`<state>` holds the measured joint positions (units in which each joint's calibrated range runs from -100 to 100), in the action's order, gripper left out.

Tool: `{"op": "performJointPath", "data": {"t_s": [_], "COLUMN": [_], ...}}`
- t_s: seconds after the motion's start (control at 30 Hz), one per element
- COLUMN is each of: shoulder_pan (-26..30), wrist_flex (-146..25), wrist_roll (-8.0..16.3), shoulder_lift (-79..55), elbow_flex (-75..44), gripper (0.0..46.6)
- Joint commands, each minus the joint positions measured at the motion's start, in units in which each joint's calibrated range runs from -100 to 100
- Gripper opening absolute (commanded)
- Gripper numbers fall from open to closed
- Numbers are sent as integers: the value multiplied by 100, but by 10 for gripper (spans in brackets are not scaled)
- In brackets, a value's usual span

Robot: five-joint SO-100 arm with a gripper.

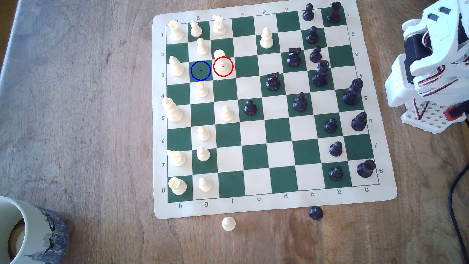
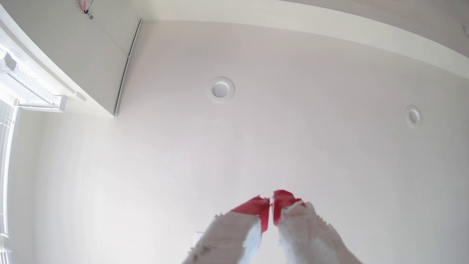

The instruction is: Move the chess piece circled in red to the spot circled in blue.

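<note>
Cream board border (image 1: pixel 279 205), letters a–h

White ceiling (image 2: pixel 279 132), two recessed lights (image 2: pixel 221 89) beyond the pincer (image 2: pixel 271 203); bright blinded window (image 2: pixel 15 76) off to one side. Worn wooden counter (image 1: pixel 76 114).

Table (image 1: pixel 76 114): worn wood, matt, with visible grain and stains. Chess mat (image 1: pixel 276 203): thin flexible sheet, matt cream border and green squares (slightly wavy at the edges). Chess piece circled in red (image 1: pixel 222 63): smooth cream plastic, faint sheen. Black pieces (image 1: pixel 272 81): glossy plastic. Arm (image 1: pixel 431 63): smooth white plastic. Gripper (image 2: pixel 271 203): red tape tips, fuzzy white wrapping behind them. Mug (image 1: pixel 30 233): glazed ceramic.
</note>
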<state>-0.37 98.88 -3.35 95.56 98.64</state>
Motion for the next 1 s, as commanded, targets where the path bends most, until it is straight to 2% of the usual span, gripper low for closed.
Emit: {"op": "performJointPath", "data": {"t_s": [0.0,0.27,0.53,0.63,0.67,0.8,0.9,0.97], "shoulder_pan": [119,17,-358,-601,-655,-953,-1109,-1132], "wrist_flex": [-298,-2665,-6236,-7841,-8422,-9618,-11608,-12059], "wrist_roll": [-10,-10,20,34,107,107,112,112], "shoulder_lift": [28,28,20,20,3,-430,-1025,-1339], "elbow_flex": [126,117,-381,-952,-1107,-1388,-2367,-2684], "gripper": [2,2,2,2,2,2,2,2]}}
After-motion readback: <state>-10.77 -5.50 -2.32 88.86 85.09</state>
